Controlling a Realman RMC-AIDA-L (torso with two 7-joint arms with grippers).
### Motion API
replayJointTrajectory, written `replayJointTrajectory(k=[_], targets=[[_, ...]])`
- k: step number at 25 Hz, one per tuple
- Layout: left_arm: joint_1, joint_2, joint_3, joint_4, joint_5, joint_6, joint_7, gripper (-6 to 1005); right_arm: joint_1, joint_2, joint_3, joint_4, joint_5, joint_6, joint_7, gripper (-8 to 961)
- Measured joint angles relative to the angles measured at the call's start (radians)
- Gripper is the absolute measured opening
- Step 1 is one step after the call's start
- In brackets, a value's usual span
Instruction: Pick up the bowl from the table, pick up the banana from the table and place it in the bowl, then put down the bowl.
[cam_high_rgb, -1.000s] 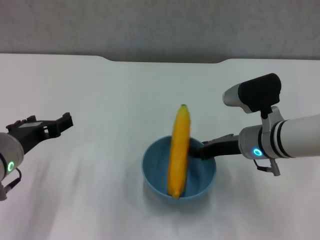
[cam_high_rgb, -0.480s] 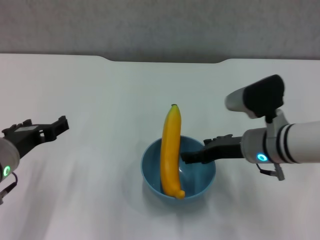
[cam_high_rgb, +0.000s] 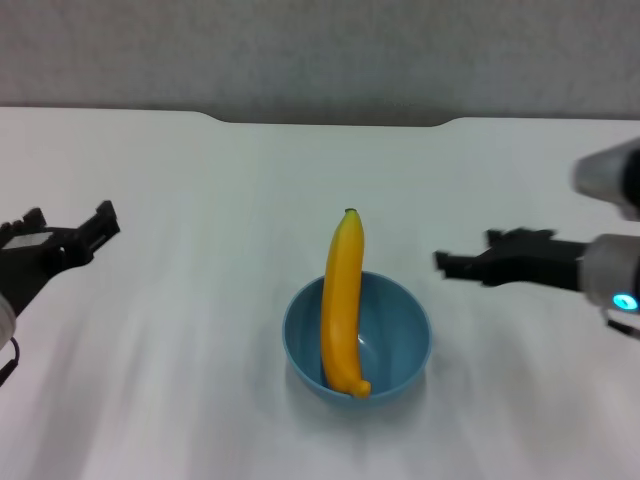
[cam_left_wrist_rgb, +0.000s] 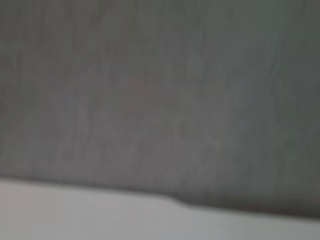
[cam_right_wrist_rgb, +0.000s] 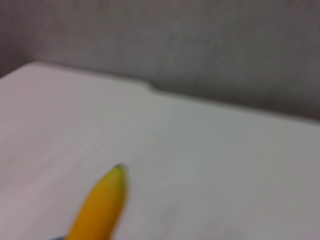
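Observation:
The light-blue bowl (cam_high_rgb: 400, 345) stands on the white table (cam_high_rgb: 200, 180), in the middle near the front. The yellow banana (cam_high_rgb: 342, 300) lies in it. Its lower end rests on the bowl's bottom, and its dark stem tip sticks out over the far rim. My right gripper (cam_high_rgb: 462, 256) is open and empty, just right of the bowl and apart from it. My left gripper (cam_high_rgb: 80, 225) is open and empty at the far left. The right wrist view shows the banana's (cam_right_wrist_rgb: 102, 205) upper end. The left wrist view shows neither bowl nor banana.
The table's far edge has a shallow notch (cam_high_rgb: 330, 122) in front of a grey wall (cam_high_rgb: 320, 50). The notch also shows in the right wrist view (cam_right_wrist_rgb: 152, 87) and the left wrist view (cam_left_wrist_rgb: 177, 201). Bare tabletop lies on both sides of the bowl.
My right gripper let go of the bowl's rim and drew back to the right. The banana tipped a little to the left in the bowl. My left gripper drifted left.

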Motion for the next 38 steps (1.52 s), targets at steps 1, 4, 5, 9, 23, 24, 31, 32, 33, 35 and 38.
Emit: replayJointTrajectory(k=[1,4,5,9,23,24,31,32,33,35,38], targets=[[0.012,0.000,0.007,0.026,0.001,-0.072,0.000,891,-0.028,0.001,0.000,0.017,0.005,-0.030,-0.021,902],[0.032,0.000,0.017,0.146,0.002,-0.343,-0.006,886,-0.100,0.003,-0.013,0.033,0.072,-0.135,-0.103,900],[0.032,0.000,0.018,0.165,0.002,-0.371,-0.007,883,-0.117,0.003,-0.019,0.026,0.112,-0.166,-0.134,900],[-0.001,-0.003,0.037,0.385,0.003,-0.703,-0.008,873,-0.146,0.003,-0.032,-0.051,0.351,-0.261,-0.316,897],[-0.193,-0.005,0.054,0.835,-0.074,-1.029,-0.136,866,-0.095,0.011,-0.091,-0.367,1.093,-0.312,-1.084,892],[-0.197,-0.005,0.053,0.844,-0.074,-1.028,-0.139,866,-0.097,0.012,-0.093,-0.364,1.098,-0.314,-1.115,892],[-0.212,-0.004,0.056,0.860,-0.066,-1.030,-0.180,862,-0.124,0.015,-0.119,-0.374,1.338,-0.268,-1.414,892],[-0.216,-0.004,0.056,0.863,-0.065,-1.030,-0.186,862,-0.134,0.016,-0.123,-0.380,1.398,-0.235,-1.483,892],[-0.218,-0.004,0.057,0.866,-0.065,-1.029,-0.188,862,-0.143,0.017,-0.128,-0.391,1.462,-0.195,-1.567,892],[-0.220,-0.003,0.057,0.869,-0.065,-1.030,-0.190,863,-0.152,0.017,-0.149,-0.441,1.624,-0.094,-1.715,892],[-0.219,-0.005,0.057,0.870,-0.065,-1.031,-0.190,861,-0.144,0.016,-0.194,-0.582,1.897,0.137,-1.921,892]])
